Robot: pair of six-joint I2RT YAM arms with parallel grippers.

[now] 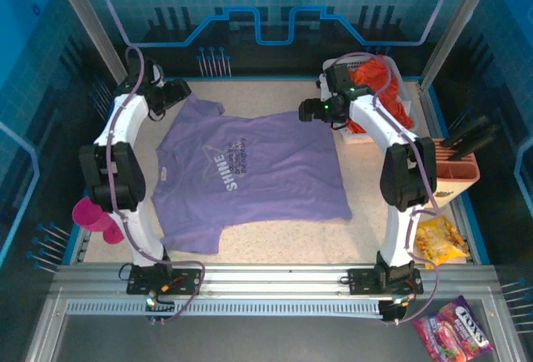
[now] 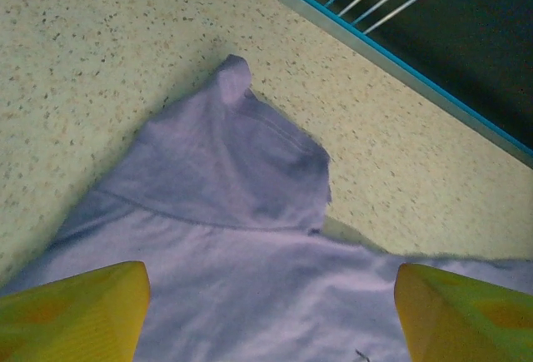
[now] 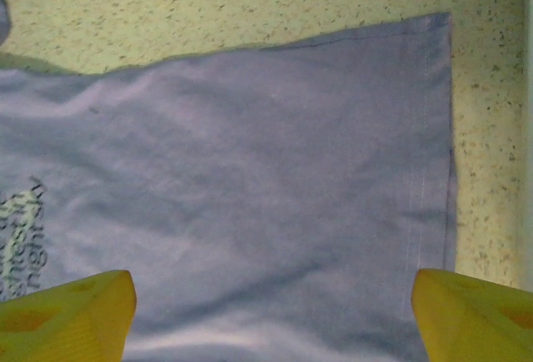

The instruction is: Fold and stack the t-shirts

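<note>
Two sets of jaws are gaping wide over the purple shirt lying flat mid-table: the left gripper is hovering at its far sleeve, the right gripper at its far hem corner. Bare table is showing along those edges. The orange shirt is sitting in the basket.
</note>
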